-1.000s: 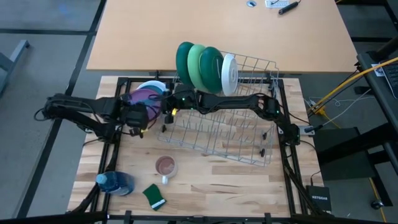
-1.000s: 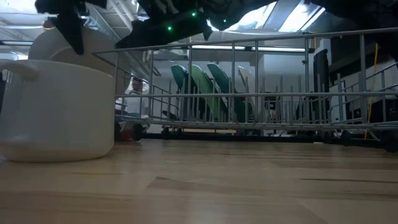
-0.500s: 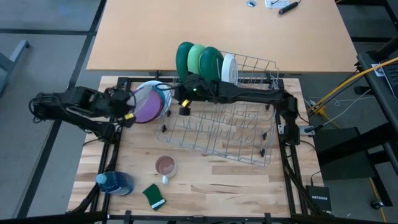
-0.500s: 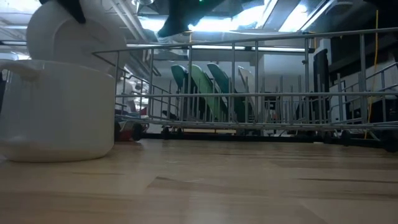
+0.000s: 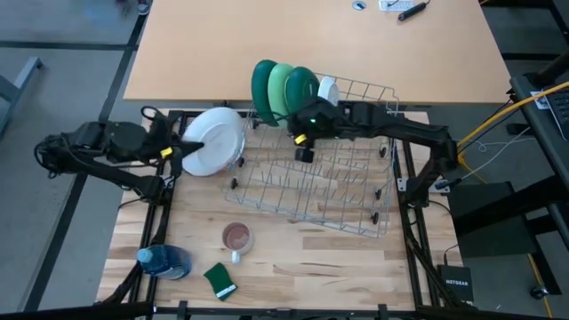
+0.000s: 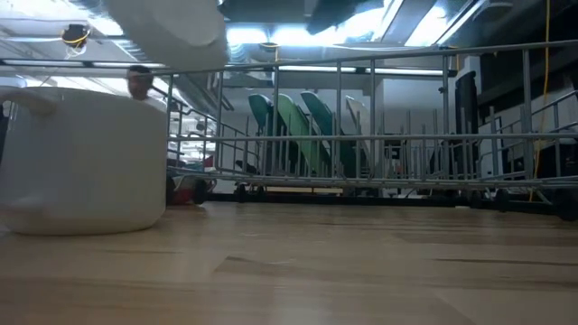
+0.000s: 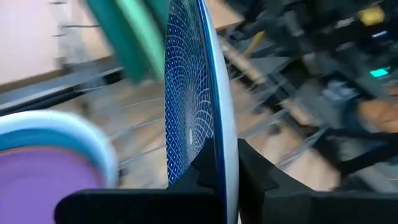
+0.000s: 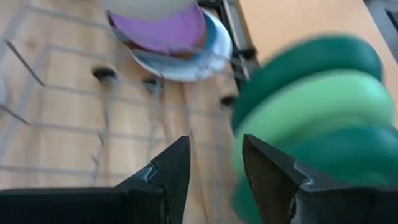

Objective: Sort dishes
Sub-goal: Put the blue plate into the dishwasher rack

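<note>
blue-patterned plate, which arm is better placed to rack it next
Left. The left gripper is already shut on the blue-patterned plate, beside the rack. The right gripper is open and empty over the rack by the green plates.

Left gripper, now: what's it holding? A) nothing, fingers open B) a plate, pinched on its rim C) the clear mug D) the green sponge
B: in the left wrist view the left gripper has its fingers closed on the rim of a blue-patterned plate; from above that plate shows white, lifted at the rack's left end.
</note>
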Controlling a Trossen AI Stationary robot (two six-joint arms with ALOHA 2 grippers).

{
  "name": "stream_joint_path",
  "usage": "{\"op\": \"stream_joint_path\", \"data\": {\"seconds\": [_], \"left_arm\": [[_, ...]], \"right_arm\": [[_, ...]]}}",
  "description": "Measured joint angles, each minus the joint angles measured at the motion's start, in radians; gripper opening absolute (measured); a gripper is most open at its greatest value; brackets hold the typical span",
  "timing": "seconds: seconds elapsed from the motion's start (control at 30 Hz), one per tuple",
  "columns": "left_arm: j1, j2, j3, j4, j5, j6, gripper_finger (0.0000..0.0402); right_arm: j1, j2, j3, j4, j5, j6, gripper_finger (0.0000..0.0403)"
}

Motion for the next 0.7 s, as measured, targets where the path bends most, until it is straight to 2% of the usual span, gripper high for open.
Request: {"op": "stream_joint_path", "data": {"seconds": [0.17, 0.43, 0.53, 0.7], "left_arm": [[0.0, 0.01, -0.103, 0.2, 0.04, 0.022, 0.001], [0.0, 0.034, -0.298, 0.509, 0.047, -0.045, 0.0009], [0.004, 0.033, -0.346, 0.587, 0.046, -0.085, 0.0009], [0.004, 0.043, -0.386, 0.623, -0.003, -0.159, 0.0009]], "right_arm": [[0.0, -0.037, 0.0, -0.129, 0.077, 0.036, 0.0152], [0.0, -0.045, -0.02, -0.241, 0.084, 0.054, 0.0152], [0.0, -0.052, -0.061, -0.249, 0.089, 0.054, 0.0152], [0.0, -0.087, -0.152, -0.232, 0.118, 0.063, 0.0152]]}}
